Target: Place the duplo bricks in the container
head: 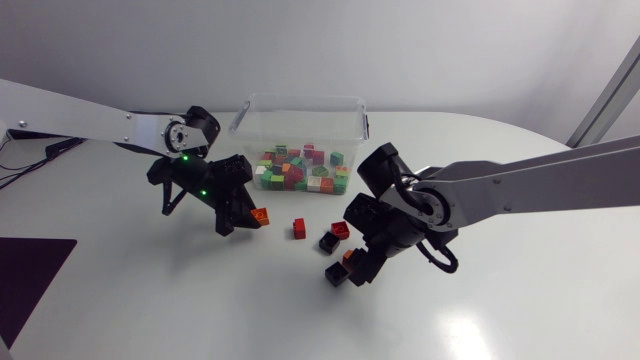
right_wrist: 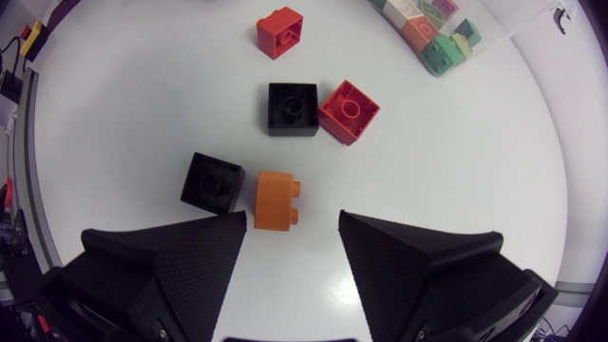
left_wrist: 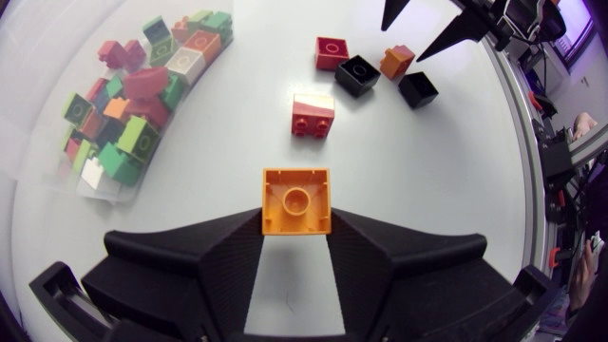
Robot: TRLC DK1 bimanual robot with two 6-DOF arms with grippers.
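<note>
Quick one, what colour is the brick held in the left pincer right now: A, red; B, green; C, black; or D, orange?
D: in the left wrist view the left pincer is shut on an orange brick, with a finger against each of its two sides.

Five loose bricks [left_wrist: 313,116], one container [head: 300,98] holding perhaps thirty more.

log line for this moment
left gripper: shut on held orange brick | right gripper: open over loose orange brick | container: holds bricks
</note>
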